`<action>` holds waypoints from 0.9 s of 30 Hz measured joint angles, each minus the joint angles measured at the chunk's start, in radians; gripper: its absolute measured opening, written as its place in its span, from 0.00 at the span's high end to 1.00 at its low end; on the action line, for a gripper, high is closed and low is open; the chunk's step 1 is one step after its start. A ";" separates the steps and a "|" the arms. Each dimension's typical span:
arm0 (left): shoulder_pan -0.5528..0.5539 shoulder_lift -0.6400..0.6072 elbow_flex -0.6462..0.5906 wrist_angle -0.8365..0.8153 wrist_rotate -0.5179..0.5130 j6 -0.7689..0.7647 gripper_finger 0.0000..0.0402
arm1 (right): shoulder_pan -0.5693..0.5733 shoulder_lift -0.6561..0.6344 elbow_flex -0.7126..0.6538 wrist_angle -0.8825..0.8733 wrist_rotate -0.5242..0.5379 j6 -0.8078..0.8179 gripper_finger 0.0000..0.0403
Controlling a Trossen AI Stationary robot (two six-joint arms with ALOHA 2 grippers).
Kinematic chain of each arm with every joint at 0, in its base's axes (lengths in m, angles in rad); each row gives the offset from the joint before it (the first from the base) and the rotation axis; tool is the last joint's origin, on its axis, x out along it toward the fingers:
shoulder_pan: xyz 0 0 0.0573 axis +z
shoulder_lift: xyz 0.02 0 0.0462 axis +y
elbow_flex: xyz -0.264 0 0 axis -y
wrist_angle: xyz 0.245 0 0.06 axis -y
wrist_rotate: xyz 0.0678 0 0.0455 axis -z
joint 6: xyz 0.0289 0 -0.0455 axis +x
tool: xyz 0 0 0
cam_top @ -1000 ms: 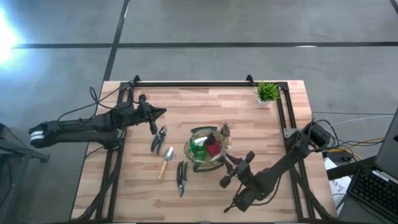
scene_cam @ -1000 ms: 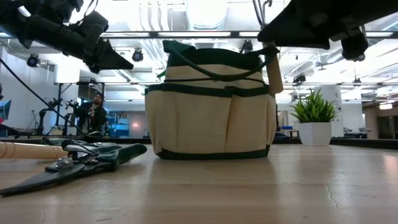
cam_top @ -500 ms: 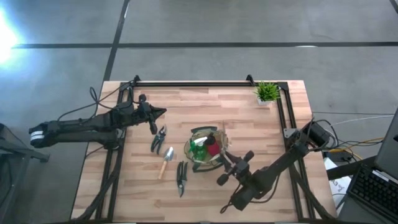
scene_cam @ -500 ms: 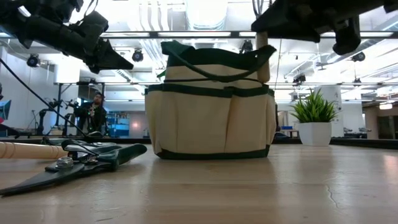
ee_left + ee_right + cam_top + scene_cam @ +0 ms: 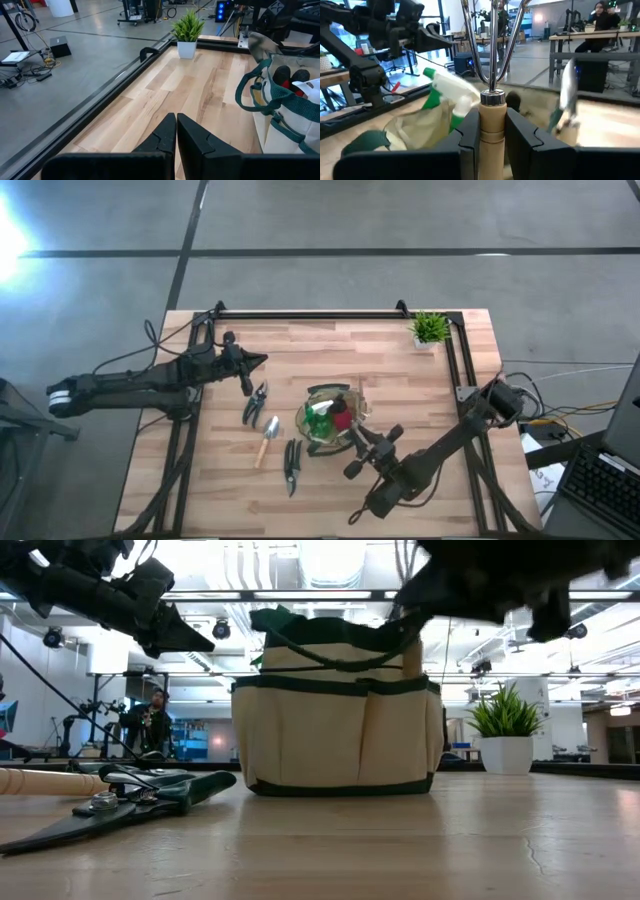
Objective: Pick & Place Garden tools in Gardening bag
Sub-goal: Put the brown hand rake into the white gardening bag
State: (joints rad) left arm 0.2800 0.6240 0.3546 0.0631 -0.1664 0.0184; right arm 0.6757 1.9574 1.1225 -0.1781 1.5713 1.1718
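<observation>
The olive-tan gardening bag [image 5: 330,423] stands at the table's middle, with the green spray bottle [image 5: 320,415] and the red-and-black piece [image 5: 343,418] inside. My right gripper [image 5: 361,437] is at the bag's near-right rim, shut on the wood-handled rake [image 5: 359,400], whose tines point up. Two black pruning shears [image 5: 255,405] [image 5: 292,465] and the silver trowel [image 5: 268,437] lie flat on the table left of the bag. My left gripper [image 5: 258,361] is shut and empty, above the table, far-left of the bag. My right gripper pinches the rake's wooden handle [image 5: 492,125] between its two fingers, just behind the silver collar. It comes from the table's near-right, slanting. The metal tines [image 5: 492,35] point up above the fingers. The rake is lifted clear of the table.
A little green potted plant [image 5: 430,328] stands at the far right corner. A black rail [image 5: 310,313] runs along the far edge. Bare wood lies at the bag's right and at the near edge. A person [image 5: 155,720] shows in the room behind.
My right gripper has gone toward the table's left, up to the bag, carrying the rake. The rake's handle has come in over the bag's right rim, and the bag's top has shifted slightly to the left.
</observation>
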 joint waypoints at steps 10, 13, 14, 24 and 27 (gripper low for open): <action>0.000 0.001 0.000 -0.008 0.000 0.000 0.95 | -0.025 0.094 0.038 0.062 0.000 -0.085 0.88; 0.000 0.001 0.000 -0.010 0.000 0.000 0.95 | -0.024 0.079 0.039 0.063 0.000 -0.130 0.88; 0.000 0.001 0.000 -0.012 0.000 0.000 0.95 | -0.023 0.079 0.038 0.062 0.000 -0.132 0.88; 0.000 0.001 0.000 -0.013 0.000 0.000 0.95 | 0.006 0.079 0.014 0.058 -0.010 -0.111 0.88; 0.000 0.001 0.000 -0.013 0.000 0.000 0.95 | 0.008 0.079 -0.015 0.058 -0.027 -0.071 0.88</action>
State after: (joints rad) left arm 0.2801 0.6247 0.3546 0.0505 -0.1664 0.0184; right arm 0.6834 2.0365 1.1072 -0.1204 1.5444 1.1012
